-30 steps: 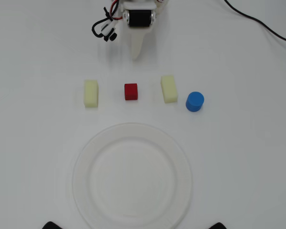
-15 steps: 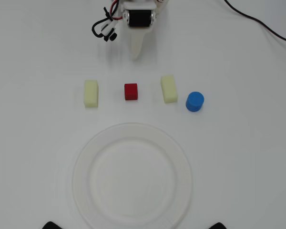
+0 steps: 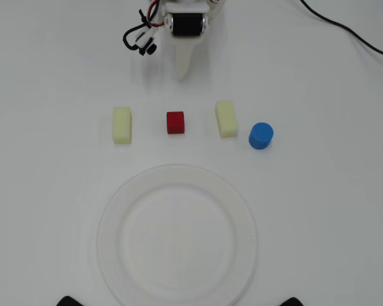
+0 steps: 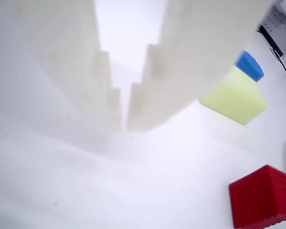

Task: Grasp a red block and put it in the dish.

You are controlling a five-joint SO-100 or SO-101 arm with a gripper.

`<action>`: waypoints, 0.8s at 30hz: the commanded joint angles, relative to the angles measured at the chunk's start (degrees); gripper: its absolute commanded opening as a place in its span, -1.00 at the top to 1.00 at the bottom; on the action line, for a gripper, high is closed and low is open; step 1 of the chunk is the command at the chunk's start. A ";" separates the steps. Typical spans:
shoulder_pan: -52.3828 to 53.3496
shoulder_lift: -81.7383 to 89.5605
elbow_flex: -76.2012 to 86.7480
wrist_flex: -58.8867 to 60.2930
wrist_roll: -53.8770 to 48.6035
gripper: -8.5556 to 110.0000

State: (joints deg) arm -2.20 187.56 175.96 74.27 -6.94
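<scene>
The small red block (image 3: 175, 122) sits on the white table, between two pale yellow blocks. The large white dish (image 3: 112, 210) lies below it in the overhead view, with nothing in it. My gripper (image 3: 182, 75) is above the red block in that view, apart from it, its white fingers drawn together to one point and holding nothing. In the wrist view the fingertips (image 4: 124, 125) are nearly touching, and the red block (image 4: 261, 196) lies at the lower right, off the gripper's line.
Pale yellow blocks lie left (image 3: 122, 124) and right (image 3: 226, 118) of the red block; the right one shows in the wrist view (image 4: 234, 97). A blue cylinder (image 3: 261, 136) stands further right. A black cable (image 3: 345, 32) crosses the top right corner.
</scene>
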 commanded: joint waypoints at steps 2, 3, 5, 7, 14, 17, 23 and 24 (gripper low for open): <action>-0.44 10.11 6.33 0.70 0.09 0.83; -0.26 10.11 6.33 0.70 -1.05 0.84; 0.79 10.11 6.24 0.79 0.44 0.85; 2.11 10.02 5.62 1.23 0.62 0.85; 5.71 8.09 -2.46 3.08 -5.19 0.85; 6.06 3.08 -7.21 2.99 -5.80 0.85; 4.13 -12.22 -18.46 2.81 -4.57 0.85; 3.69 -14.85 -20.21 2.81 -4.22 0.85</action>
State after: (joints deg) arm 2.55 177.63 161.81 76.29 -11.87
